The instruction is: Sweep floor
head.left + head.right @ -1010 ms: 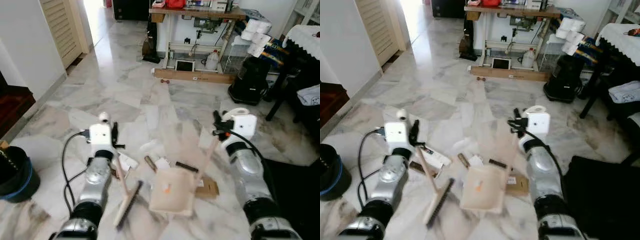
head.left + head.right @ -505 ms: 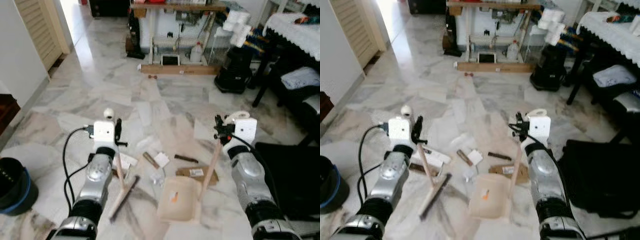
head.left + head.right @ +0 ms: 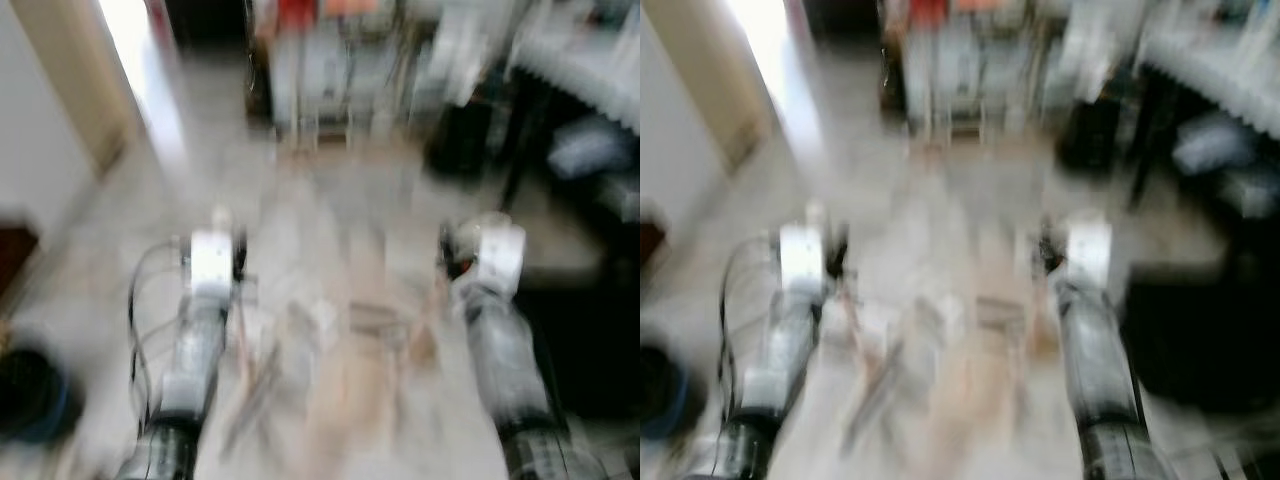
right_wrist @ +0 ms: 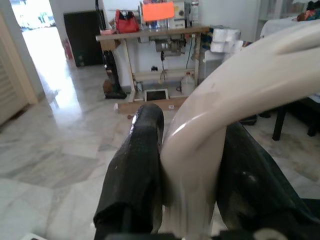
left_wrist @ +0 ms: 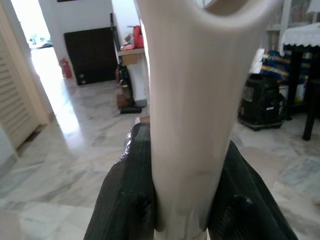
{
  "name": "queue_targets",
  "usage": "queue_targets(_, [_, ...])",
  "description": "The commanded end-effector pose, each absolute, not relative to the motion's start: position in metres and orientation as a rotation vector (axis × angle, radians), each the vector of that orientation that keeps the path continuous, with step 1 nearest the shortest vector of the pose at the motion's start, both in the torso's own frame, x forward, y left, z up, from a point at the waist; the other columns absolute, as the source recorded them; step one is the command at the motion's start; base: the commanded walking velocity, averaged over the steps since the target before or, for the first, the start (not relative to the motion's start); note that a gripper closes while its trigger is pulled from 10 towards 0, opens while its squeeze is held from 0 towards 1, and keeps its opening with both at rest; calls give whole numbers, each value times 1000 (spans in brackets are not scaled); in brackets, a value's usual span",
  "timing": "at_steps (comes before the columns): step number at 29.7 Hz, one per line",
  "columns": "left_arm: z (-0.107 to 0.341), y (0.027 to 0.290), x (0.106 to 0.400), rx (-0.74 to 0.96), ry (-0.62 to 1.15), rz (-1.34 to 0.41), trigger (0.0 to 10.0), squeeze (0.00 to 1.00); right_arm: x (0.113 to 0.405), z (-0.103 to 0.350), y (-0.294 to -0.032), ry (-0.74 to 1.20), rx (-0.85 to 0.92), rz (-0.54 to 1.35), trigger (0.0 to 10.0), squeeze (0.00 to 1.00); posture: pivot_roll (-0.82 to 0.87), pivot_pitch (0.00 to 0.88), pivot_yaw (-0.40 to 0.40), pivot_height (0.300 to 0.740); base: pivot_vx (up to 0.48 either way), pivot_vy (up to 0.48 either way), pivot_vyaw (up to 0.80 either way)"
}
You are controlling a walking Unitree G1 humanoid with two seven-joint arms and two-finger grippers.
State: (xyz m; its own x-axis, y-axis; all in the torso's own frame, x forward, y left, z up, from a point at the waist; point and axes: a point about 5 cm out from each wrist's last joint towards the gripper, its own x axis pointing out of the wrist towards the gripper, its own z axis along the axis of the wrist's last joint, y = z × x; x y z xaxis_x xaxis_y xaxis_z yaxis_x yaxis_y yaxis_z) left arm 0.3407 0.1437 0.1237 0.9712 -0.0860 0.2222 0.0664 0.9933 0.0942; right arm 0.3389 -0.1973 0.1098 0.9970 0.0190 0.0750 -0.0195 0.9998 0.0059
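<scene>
The head views are heavily blurred. My left gripper (image 3: 236, 272) is shut on the cream handle of a hand brush (image 5: 187, 100), whose black fingers (image 5: 132, 195) press both sides of it. The brush slants down to the marble floor between my arms as a pale streak (image 3: 250, 370). My right gripper (image 3: 448, 268) is shut on the curved cream handle of a dustpan (image 4: 220, 105), with a black finger (image 4: 140, 165) on each side. The pan shows as a pale blur (image 3: 350, 410) low in the middle. Scattered litter (image 3: 345, 318) lies on the floor ahead of the pan.
A sewing table (image 4: 150, 35) with an orange sign stands at the far wall, with a bottle and boxes under it. A dark bin (image 3: 28, 400) sits at the left, a black mass (image 3: 590, 350) at the right. A bright doorway (image 5: 35, 35) opens at the far left.
The head views have gone from sharp to smeared, so the camera is moving. Both arms keep much the same pose, each gripper still holding its handle.
</scene>
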Motion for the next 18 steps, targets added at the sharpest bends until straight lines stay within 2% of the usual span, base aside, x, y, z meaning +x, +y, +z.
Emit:
queue_targets(1, [131,154,342,98,-250,-51,10000,0,345,126,-185,-144,19,52,10000,0,-62,0,36,740,480,0,0])
queue_targets(14, [132,153,342,100,-251,-51,10000,0,346,125,-184,-133,23,70,10000,0,-60,0,34,740,480,0,0])
queue_targets(18, [133,154,342,103,-254,-50,10000,0,346,127,-183,-144,16,83,10000,0,-60,0,34,740,480,0,-313])
